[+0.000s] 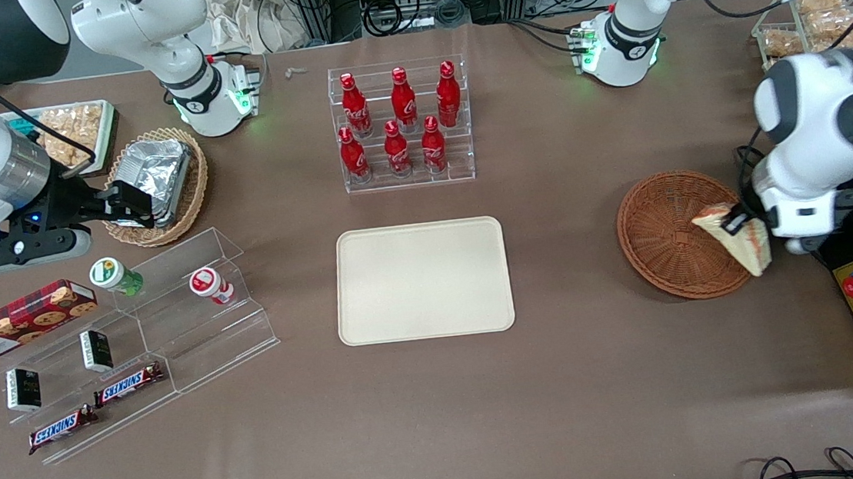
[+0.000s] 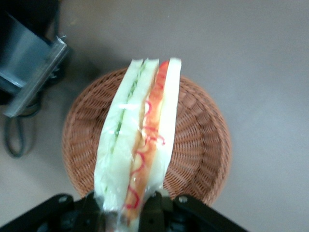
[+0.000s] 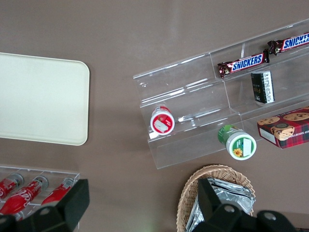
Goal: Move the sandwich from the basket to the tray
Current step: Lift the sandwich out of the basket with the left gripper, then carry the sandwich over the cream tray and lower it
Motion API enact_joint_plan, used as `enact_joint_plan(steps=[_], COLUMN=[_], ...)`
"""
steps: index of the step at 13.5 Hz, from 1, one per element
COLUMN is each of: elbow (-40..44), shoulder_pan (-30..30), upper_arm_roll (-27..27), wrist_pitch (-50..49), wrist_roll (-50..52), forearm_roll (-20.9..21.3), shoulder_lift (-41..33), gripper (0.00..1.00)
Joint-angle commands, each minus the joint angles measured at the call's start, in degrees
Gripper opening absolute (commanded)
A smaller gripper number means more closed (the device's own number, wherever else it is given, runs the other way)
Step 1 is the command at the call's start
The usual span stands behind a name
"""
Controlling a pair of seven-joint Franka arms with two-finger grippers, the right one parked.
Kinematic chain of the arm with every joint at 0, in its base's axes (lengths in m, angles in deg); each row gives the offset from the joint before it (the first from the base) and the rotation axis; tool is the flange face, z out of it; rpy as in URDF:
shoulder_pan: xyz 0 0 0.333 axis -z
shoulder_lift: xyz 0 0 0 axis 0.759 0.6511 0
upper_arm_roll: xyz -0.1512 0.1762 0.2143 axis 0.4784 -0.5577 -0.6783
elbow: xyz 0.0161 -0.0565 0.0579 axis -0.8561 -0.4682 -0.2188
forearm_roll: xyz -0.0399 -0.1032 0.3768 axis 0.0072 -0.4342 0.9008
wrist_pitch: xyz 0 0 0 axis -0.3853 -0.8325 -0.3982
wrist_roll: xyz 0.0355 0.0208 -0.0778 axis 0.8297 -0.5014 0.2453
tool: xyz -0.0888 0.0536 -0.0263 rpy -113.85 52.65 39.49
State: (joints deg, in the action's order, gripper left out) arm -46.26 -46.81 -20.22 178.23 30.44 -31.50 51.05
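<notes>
1. The left arm's gripper (image 1: 738,226) hangs over the edge of the round reddish-brown wicker basket (image 1: 673,237), on the side toward the working arm's end of the brown tabletop (image 1: 578,380).
2. Its jaws are pinched on the triangle sandwich of pale bread in clear wrap (image 1: 735,237). In the wrist view the sandwich (image 2: 140,145) sticks out from the jaws with its red and green filling edge showing, and the basket (image 2: 203,145) sits under it with nothing else inside.
3. The sandwich looks lifted off the basket, so I think the carry is the step now.
4. The flat cream-beige plastic tray (image 1: 422,280) lies well apart from the basket, toward the middle of the tabletop. It has nothing on it.
5. To do it well, the arm should go a bit higher first, so the hanging corner does not bump the basket rim.
6. It should move slowly and straight to the tray. The wrap looks slippery and only one end is gripped, so a quick swing could make it slide out.
7. The clear rack of red bottles (image 1: 402,122) stands farther from the front camera than the tray, so the path should stay clear of it.
8. Put the sandwich low over the tray's middle before letting go, so it lands flat.
</notes>
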Motion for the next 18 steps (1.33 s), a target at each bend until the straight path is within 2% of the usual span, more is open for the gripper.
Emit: enact_joint_plan(steps=[1, 3, 5, 6, 10, 14, 15, 17, 18], elbow=[14.05, 23.38, 26.84, 27.37, 28.78, 28.34, 28.25, 27.03, 26.59], shoulder_pan=[-0.11, -0.02, 0.5, 0.76, 0.94, 2.51, 4.18, 9.88, 12.08], upper_arm_roll=[0.26, 0.25, 0.52, 2.26, 14.64, 24.84, 26.08, 26.53, 26.53], wrist_pitch=[-13.86, -24.33, -27.44, -27.45, -26.84, -18.69, -17.09, -12.53, -9.46], wrist_roll=[-5.31, -10.5, -14.29, -14.74, -14.31, -4.84, -1.25, 5.61, 8.95], forearm_roll=[-4.17, -5.24, -8.39, -8.67, -8.06, -6.74, -6.13, 0.79, 2.65], shoulder_lift=[0.98, 1.42, 1.07, 0.98, 3.79, 9.67, 12.03, 16.96, 19.07], gripper=[0.0, 0.0, 0.0, 0.0, 0.0, 0.0, 0.0, 0.0, 0.0])
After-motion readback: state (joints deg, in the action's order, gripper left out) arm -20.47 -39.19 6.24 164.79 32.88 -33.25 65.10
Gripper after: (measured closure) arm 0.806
